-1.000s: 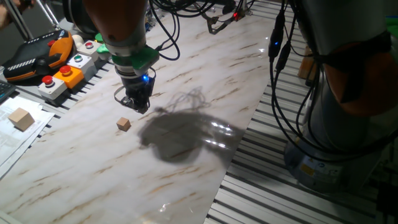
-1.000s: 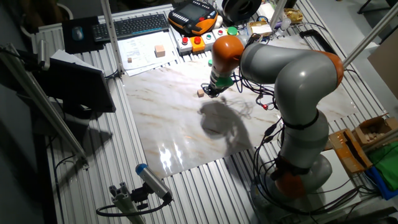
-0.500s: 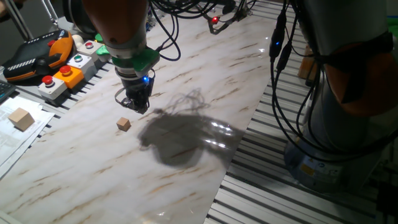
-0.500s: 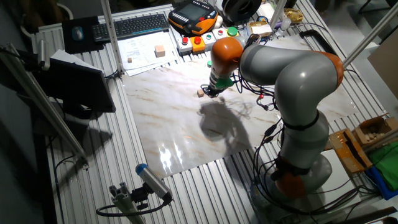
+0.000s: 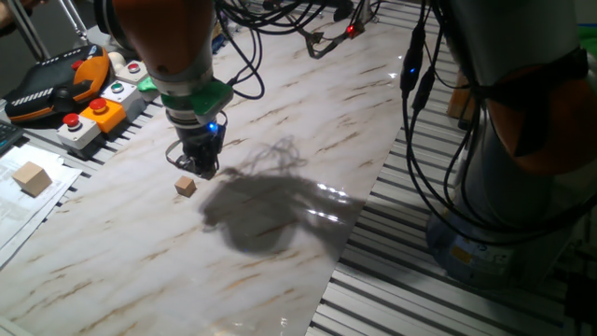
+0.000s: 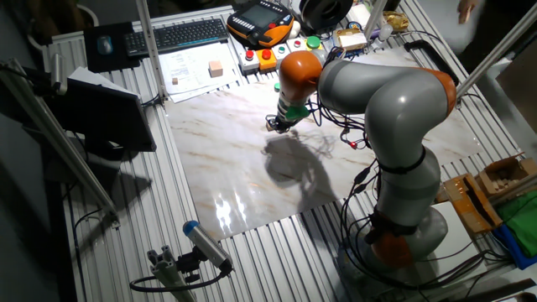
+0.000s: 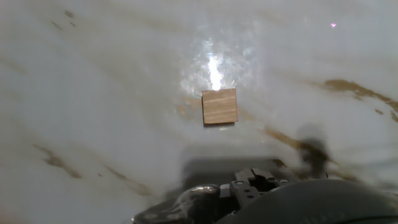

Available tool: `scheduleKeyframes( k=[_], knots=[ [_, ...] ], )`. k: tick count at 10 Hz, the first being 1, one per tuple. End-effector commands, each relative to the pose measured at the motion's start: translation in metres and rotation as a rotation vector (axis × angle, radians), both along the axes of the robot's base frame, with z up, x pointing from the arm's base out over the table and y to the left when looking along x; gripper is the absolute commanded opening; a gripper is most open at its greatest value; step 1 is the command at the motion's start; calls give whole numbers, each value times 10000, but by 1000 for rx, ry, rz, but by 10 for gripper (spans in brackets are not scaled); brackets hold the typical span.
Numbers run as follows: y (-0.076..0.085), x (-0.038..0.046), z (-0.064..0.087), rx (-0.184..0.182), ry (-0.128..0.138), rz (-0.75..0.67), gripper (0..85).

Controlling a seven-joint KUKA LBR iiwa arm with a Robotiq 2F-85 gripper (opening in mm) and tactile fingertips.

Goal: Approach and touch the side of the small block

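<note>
The small block (image 5: pixel 186 187) is a tiny tan-brown cube that lies on the marble table top (image 5: pixel 280 121). My gripper (image 5: pixel 199 171) hangs just above the table, right beside the block on its right and apart from it by a narrow gap. The fingers look closed together and hold nothing. In the hand view the block (image 7: pixel 219 106) lies a short way ahead of the fingertips (image 7: pixel 249 185), under a bright glare spot. In the other fixed view my gripper (image 6: pixel 278 126) largely covers the block.
A larger, paler wooden block (image 5: pixel 33 177) lies on papers at the far left, also seen in the other fixed view (image 6: pixel 216 68). Button boxes (image 5: pixel 91 116) and an orange pendant (image 5: pixel 56 79) line the table's left edge. Cables (image 5: pixel 420 112) hang at the right.
My gripper has moved left and a little toward the camera, coming nearer to the small block. The block has not moved.
</note>
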State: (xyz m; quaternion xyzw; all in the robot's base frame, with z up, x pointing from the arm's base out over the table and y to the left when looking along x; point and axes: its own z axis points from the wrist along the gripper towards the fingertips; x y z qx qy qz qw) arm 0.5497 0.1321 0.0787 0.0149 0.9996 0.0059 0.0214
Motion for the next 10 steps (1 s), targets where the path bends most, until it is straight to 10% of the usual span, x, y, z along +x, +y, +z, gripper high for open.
scheduleKeyframes(
  k=[1,10],
  knots=[
    [5,20,-15,4,0,1,7],
    [129,76,-169,10,18,1,7]
  ],
)
